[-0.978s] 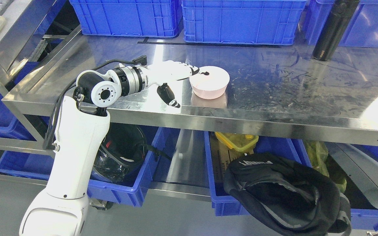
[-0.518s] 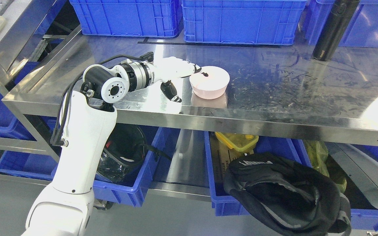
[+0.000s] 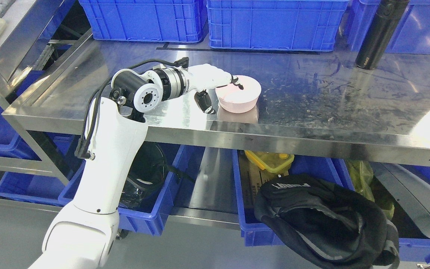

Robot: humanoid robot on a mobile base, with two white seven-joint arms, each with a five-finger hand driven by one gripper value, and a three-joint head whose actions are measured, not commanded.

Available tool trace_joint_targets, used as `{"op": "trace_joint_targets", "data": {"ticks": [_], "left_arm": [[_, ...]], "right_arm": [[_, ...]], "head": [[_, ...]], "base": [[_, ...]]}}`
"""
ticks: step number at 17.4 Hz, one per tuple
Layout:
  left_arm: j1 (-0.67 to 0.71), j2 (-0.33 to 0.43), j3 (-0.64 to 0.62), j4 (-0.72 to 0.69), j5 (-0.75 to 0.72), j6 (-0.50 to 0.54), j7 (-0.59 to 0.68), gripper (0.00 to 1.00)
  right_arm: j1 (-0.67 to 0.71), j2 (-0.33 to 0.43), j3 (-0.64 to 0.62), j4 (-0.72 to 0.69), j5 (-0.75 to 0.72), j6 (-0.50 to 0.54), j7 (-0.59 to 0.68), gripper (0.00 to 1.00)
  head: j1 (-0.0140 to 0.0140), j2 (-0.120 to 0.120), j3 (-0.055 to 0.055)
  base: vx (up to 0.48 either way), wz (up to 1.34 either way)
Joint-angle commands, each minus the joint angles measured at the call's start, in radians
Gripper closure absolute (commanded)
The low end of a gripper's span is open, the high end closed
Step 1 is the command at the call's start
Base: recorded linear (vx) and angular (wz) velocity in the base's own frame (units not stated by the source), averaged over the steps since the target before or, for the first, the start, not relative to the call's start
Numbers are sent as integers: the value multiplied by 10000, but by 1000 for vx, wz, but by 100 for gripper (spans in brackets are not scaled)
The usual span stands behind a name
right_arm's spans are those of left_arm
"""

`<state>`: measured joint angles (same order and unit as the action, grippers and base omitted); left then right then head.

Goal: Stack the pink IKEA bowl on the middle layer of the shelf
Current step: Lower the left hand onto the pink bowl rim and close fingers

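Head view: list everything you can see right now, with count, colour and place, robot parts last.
Pink bowl: 1, pink, steel shelf front, near the centre.
Steel shelf: 1, silver, across the middle.
Upper crates: 3, blue, shelf rear.
Bottle: 1, black, rear right, leaning.
Lower bins: several, blue, under the shelf.
Yellow container: 1, lower centre bin.
Black bag: 1, lower right.
Left hand: 1, white, fingers over the bowl's rim, thumb outside its left wall.
Right arm: not in view.

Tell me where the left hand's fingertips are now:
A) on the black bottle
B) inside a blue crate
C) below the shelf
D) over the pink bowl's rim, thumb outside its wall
D: the left hand reaches over the pink bowl, thumb beside its wall.
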<state>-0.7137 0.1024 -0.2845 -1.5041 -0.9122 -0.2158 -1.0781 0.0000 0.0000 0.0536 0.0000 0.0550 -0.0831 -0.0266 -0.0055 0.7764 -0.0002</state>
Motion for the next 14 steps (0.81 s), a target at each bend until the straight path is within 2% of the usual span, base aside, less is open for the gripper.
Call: {"op": "trace_joint_targets", "data": {"ticks": [1, 6, 14], "left_arm": [[-242, -487, -360, 958, -312, -4, -19, 27], [-257, -849, -575, 1388, -327, -35, -3, 31], [-640, -849, -545, 2139, -741, -112, 58, 35]], "right_arm": [[230, -175, 1, -175, 2, 3, 5, 0], [230, -175, 1, -175, 2, 3, 5, 0], [230, -175, 1, -175, 2, 3, 5, 0]], "head": [[0, 0, 0], [0, 0, 0], [0, 0, 0]], "base": [[0, 0], [0, 0], [0, 0]]}}
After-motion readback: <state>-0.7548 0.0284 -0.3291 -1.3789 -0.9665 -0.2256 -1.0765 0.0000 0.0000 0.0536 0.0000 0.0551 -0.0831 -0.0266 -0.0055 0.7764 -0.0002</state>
